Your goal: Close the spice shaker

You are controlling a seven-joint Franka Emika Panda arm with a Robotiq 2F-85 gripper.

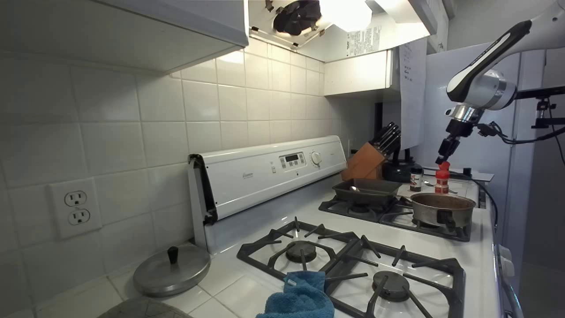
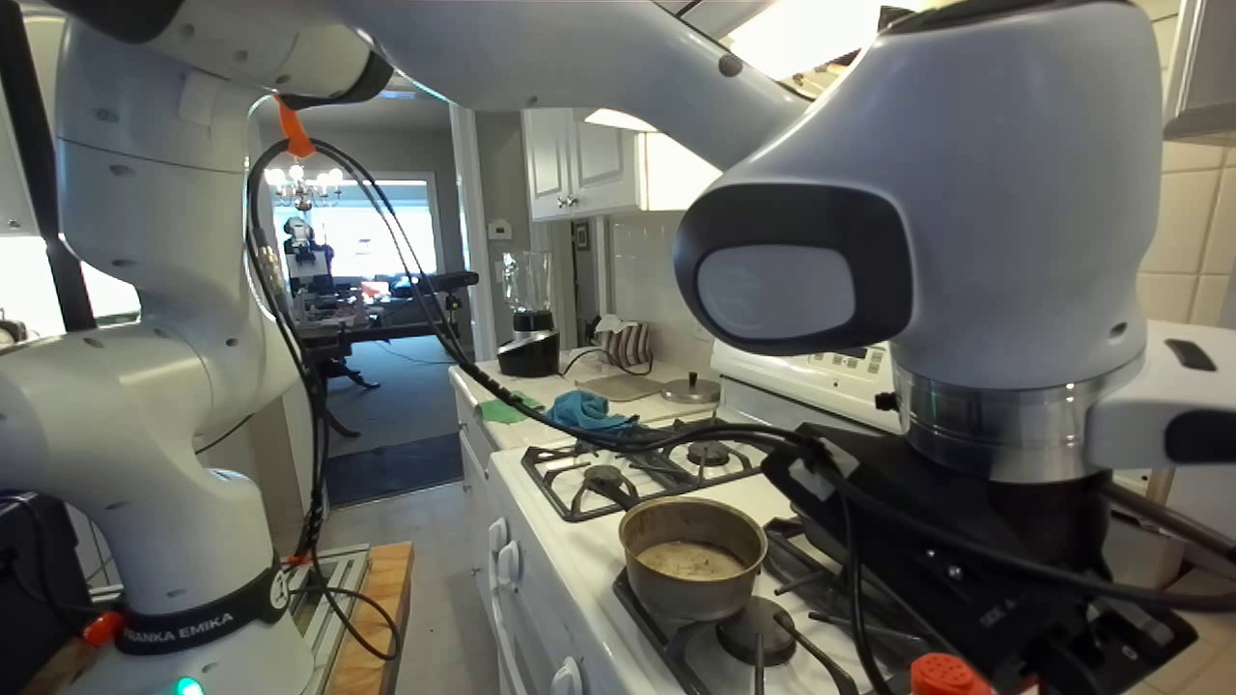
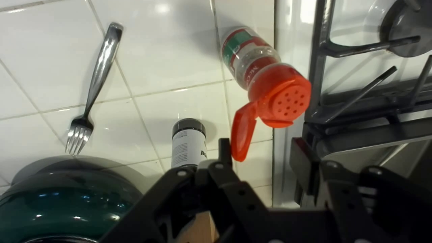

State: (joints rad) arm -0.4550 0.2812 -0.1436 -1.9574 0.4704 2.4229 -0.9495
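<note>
Two fingers (image 3: 304, 165) stand apart, with a gap between their tips. The spice shaker (image 3: 251, 64) stands upright on the tiled desk (image 3: 162, 44), just beside the desk edge that borders the stove (image 3: 290, 50). Its red lid (image 3: 243, 131) is hinged open toward the fingers. Across this edge, a burner grate (image 3: 357, 135) stands near the shaker. On the opposite side, a stretch of tile separates the shaker from the fork (image 3: 99, 71), which lies well apart from the stove-side edge. The black-capped jar (image 1: 416, 181) stands near the shaker, farther from both the stove-side edge and the front edge of the desk.

Visibility: in the wrist view, the fingers cover part of the jar, and the frame cuts off the dark green vessel (image 3: 67, 202). The lid's outline adjoins one fingertip; contact cannot be determined. In an exterior view, the shaker appears behind the saucepan (image 1: 435, 214); the lid and fingertips are too small to separate. In an exterior view, the lower border cuts off all but the red top (image 2: 946, 674) of the shaker, and the fingers cannot be made out below the black wrist mount (image 2: 946, 521).
</note>
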